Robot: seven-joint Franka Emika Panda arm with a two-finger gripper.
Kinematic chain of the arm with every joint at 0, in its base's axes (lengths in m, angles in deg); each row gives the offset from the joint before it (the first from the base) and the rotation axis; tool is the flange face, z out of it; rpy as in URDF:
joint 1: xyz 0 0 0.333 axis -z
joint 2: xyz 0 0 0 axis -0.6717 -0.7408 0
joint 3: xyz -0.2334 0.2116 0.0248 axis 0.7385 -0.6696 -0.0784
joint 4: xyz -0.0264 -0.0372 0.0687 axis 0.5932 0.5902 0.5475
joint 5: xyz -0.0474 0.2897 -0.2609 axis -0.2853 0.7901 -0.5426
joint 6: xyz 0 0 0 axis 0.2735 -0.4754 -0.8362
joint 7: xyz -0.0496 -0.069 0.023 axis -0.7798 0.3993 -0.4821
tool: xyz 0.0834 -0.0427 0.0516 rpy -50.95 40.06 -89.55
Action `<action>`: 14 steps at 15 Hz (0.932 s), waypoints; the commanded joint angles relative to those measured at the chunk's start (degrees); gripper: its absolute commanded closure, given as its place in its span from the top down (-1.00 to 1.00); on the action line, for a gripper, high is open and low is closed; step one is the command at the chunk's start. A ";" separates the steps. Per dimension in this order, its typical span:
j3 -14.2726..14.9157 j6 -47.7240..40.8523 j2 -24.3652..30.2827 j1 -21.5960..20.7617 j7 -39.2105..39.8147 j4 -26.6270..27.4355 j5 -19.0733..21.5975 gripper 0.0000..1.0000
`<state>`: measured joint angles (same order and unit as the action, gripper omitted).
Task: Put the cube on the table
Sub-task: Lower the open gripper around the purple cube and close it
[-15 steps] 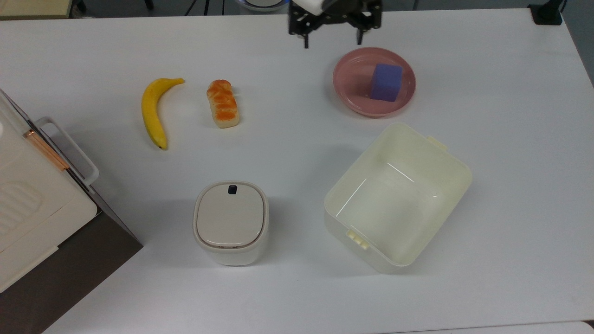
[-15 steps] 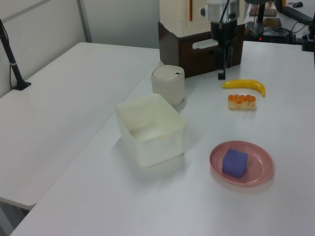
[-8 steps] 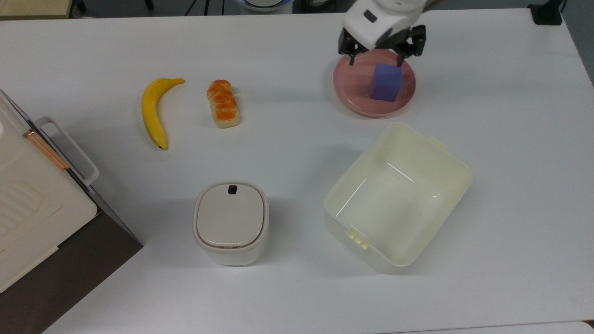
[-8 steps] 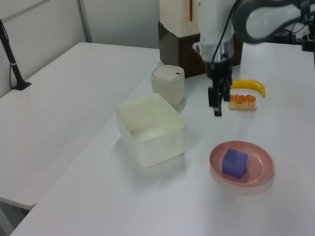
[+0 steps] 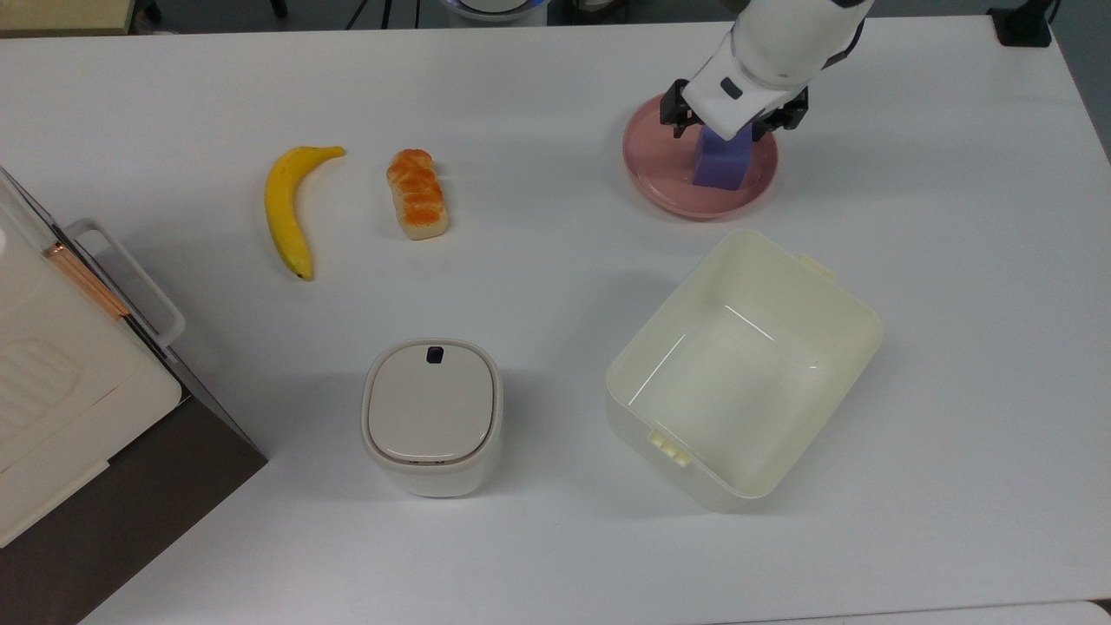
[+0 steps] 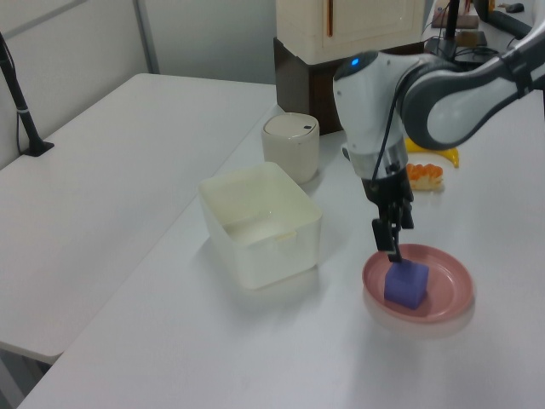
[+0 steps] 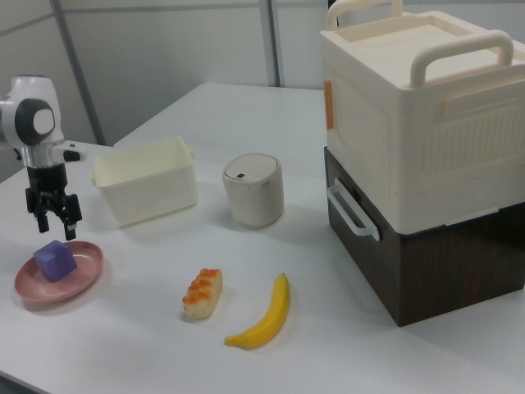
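The blue-purple cube (image 5: 722, 167) rests on a pink plate (image 5: 651, 165) at the far right of the white table (image 5: 538, 260) in the top view. My gripper (image 5: 729, 128) hangs straight over the cube and covers its top. In the right view the gripper (image 7: 56, 227) is open, its two fingertips spread a little above the cube (image 7: 55, 260) and not touching it. In the left view the gripper (image 6: 392, 245) hovers just above the cube (image 6: 406, 284) on the plate (image 6: 456, 285).
A cream tub (image 5: 738, 365) stands open just in front of the plate. A bread roll (image 5: 417, 193) and a banana (image 5: 286, 208) lie toward the top view's left. A white lidded canister (image 5: 432, 412) and a stacked cream and brown box (image 5: 52, 365) stand nearer.
The arm has swung in from the table's far edge and come down over the plate. The gripper now sits directly above the cube. The cube has not moved.
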<state>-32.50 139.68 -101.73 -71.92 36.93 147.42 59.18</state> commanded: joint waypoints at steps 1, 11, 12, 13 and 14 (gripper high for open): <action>0.60 5.32 0.05 -1.56 -0.68 3.23 0.47 1.00; -1.07 6.57 -1.27 -1.48 -0.41 3.76 0.91 1.00; -1.07 6.65 -1.53 -1.47 -0.41 3.76 0.91 1.00; -1.16 6.66 -2.23 -1.47 -0.41 3.67 0.91 1.00; -1.33 6.74 -2.41 -1.47 -0.41 3.67 0.91 1.00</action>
<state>-33.54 144.75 -103.81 -73.03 36.93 149.84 59.18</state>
